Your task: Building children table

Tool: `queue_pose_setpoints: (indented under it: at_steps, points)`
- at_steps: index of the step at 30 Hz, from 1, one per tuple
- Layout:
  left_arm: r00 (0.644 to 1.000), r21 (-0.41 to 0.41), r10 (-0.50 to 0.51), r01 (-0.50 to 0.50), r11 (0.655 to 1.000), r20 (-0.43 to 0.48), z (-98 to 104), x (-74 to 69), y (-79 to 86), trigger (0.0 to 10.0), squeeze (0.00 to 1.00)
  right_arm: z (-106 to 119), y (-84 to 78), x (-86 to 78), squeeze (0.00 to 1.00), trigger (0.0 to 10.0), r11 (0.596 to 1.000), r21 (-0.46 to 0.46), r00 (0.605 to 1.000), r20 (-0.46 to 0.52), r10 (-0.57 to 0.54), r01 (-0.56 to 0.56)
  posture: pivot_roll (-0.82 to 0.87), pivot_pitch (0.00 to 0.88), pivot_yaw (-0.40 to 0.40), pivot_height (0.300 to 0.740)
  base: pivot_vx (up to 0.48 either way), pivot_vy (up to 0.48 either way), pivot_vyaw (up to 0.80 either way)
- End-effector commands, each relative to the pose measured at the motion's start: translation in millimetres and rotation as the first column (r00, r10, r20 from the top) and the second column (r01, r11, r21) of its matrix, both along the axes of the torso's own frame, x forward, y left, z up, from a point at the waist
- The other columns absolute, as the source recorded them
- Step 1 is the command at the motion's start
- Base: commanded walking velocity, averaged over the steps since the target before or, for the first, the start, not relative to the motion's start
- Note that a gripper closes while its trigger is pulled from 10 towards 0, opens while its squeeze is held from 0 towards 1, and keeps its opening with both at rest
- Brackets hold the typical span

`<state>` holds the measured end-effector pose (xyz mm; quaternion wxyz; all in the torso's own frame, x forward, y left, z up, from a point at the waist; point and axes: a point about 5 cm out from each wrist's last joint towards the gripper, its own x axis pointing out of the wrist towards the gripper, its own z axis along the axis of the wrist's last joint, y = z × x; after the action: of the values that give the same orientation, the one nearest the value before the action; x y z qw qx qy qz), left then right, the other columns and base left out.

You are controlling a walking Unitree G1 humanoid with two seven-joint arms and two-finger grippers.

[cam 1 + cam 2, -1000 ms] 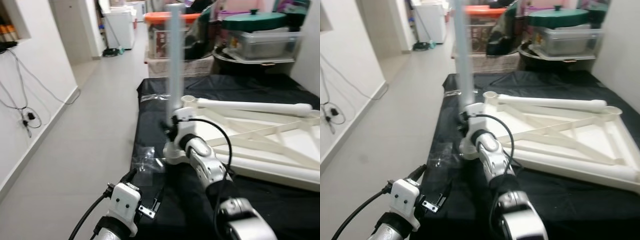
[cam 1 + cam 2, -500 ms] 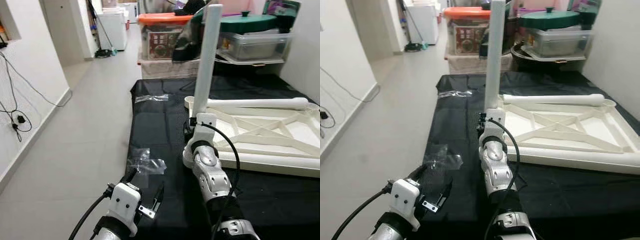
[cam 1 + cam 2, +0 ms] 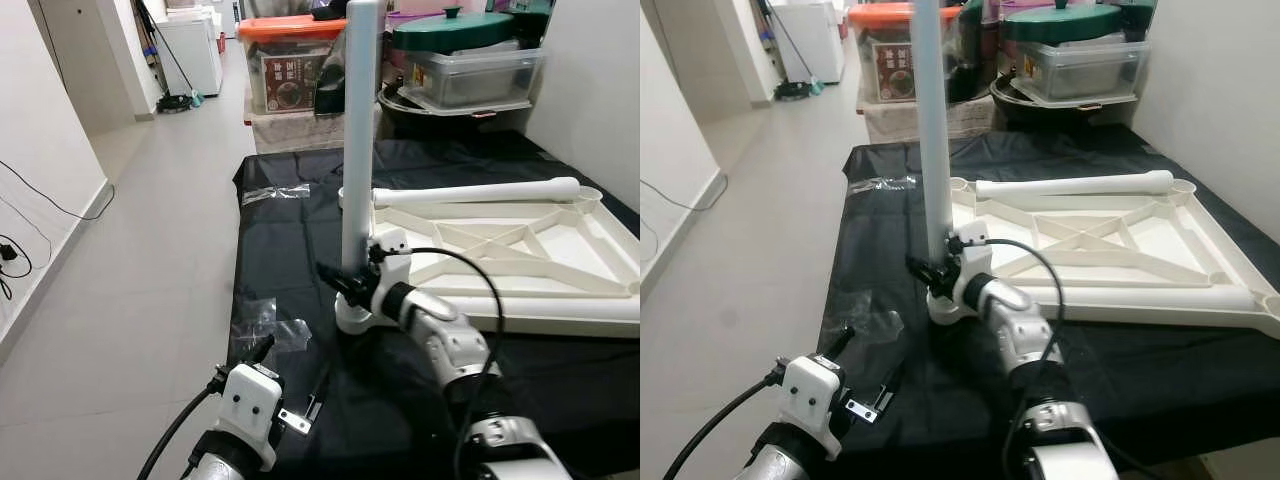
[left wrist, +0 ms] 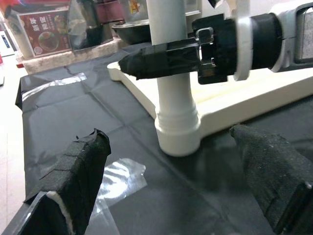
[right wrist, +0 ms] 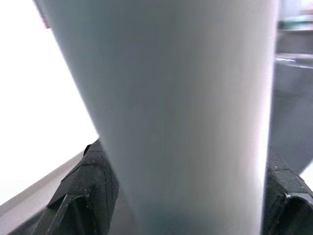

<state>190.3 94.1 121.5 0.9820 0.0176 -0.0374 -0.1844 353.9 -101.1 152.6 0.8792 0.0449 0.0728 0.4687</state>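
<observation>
At the tabletop's corner socket, right pincer grips the upright white leg; left pincer released

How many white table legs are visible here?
3. One leg stands upright in the near-left corner socket of the tabletop, held by the right tool. The other two legs lie flat along the tabletop's far and near edges. More may be out of frame.
</observation>
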Motion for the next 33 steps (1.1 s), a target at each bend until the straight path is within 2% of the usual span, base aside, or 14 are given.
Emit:
queue_pose_setpoints:
  at_steps: [1,4,11,12,20,22,24,25,26,27,28,29,30,33]
  points:
    - [1.000,0.005,0.002,-0.002,1.000,-0.017,-4.1,0.8,2.1,10.0,0.00,-0.2,19.5,-6.7,0.00,10.0,0.968,0.028,0.968,-0.040,0.249,-0.247,-0.03,0.000,0.039,0.740,0.000,0.000,0.00]
    - [1.000,0.006,-0.001,0.001,1.000,-0.018,-4.8,1.0,1.7,10.0,0.00,-2.4,23.9,-7.5,0.00,10.0,0.921,-0.017,0.920,-0.061,0.387,-0.389,-0.03,0.000,0.042,0.740,0.000,0.000,0.00]
    - [1.000,0.009,0.011,-0.011,1.000,-0.015,-4.6,0.5,2.2,10.0,0.00,5.3,32.6,-2.5,0.00,10.0,0.898,0.011,0.895,-0.079,0.439,-0.440,-0.01,0.000,0.028,0.740,0.000,0.000,0.00]
    - [1.000,0.009,0.014,-0.014,1.000,-0.016,-4.6,0.1,2.8,10.0,0.00,5.9,34.6,-1.0,0.00,0.0,0.898,-0.002,0.895,-0.081,0.439,-0.440,0.00,0.000,0.026,0.740,0.000,0.000,0.00]
    - [1.000,0.011,0.011,-0.011,1.000,-0.018,-4.7,-0.2,3.2,10.0,0.00,3.0,29.4,-5.2,0.00,0.0,0.873,0.027,0.871,-0.050,0.489,-0.488,0.00,0.000,0.032,0.740,0.000,0.000,0.00]
    - [1.000,0.010,0.013,-0.013,1.000,-0.018,-4.7,-0.3,2.8,10.0,0.00,2.2,31.7,1.1,0.00,0.0,0.939,0.019,0.939,-0.009,0.343,-0.343,0.01,0.000,0.025,0.740,0.000,0.000,0.00]
    - [1.000,0.009,0.014,-0.014,1.000,-0.018,-4.7,-0.4,2.7,10.0,0.00,2.1,32.1,3.2,0.00,0.0,0.954,0.020,0.954,0.002,0.300,-0.300,0.01,0.000,0.025,0.740,0.000,0.000,0.00]
    - [1.000,0.010,0.014,-0.014,1.000,-0.018,-4.7,-0.4,2.7,10.0,0.00,0.6,30.5,12.3,0.00,0.0,0.994,-0.030,0.994,0.026,0.103,-0.102,0.01,0.000,0.025,0.740,0.000,0.000,0.00]
    - [1.000,0.010,0.014,-0.014,1.000,-0.018,-4.7,-0.4,2.7,10.0,0.00,0.6,30.5,12.3,0.00,0.0,0.994,-0.030,0.994,0.026,0.103,-0.102,0.01,0.000,0.025,0.740,0.000,0.000,0.00]
    - [1.000,0.009,0.015,-0.015,1.000,-0.019,-4.9,-0.5,2.9,10.0,0.00,-0.4,22.4,22.0,0.00,0.0,0.986,-0.078,0.988,0.068,-0.141,0.146,0.00,0.000,0.024,0.740,0.000,0.000,0.00]
    - [1.000,0.009,0.012,-0.012,1.000,-0.021,-5.4,-0.5,3.0,10.0,0.00,-3.2,-9.2,32.5,0.00,0.0,0.774,-0.100,0.780,0.101,-0.618,0.626,-0.01,0.000,0.030,0.740,0.000,0.000,0.00]
    - [1.000,0.009,0.012,-0.012,1.000,-0.021,-5.4,-0.5,3.0,10.0,0.00,-3.2,-9.2,32.5,0.00,0.0,0.774,-0.100,0.780,0.101,-0.618,0.626,-0.01,0.000,0.030,0.740,0.000,0.000,0.00]
    - [1.000,0.008,0.011,-0.011,1.000,-0.022,-5.6,-0.5,3.1,10.0,0.00,-4.3,-19.2,32.3,0.00,0.0,0.692,-0.105,0.700,0.107,-0.706,0.714,-0.01,0.000,0.030,0.740,0.000,0.000,0.00]
    - [1.000,0.010,0.006,-0.006,1.000,-0.022,-5.9,-0.3,2.7,10.0,0.00,-0.7,-32.5,19.1,0.00,0.0,0.511,-0.083,0.518,0.142,-0.844,0.856,0.00,0.000,0.027,0.740,0.000,0.000,0.00]
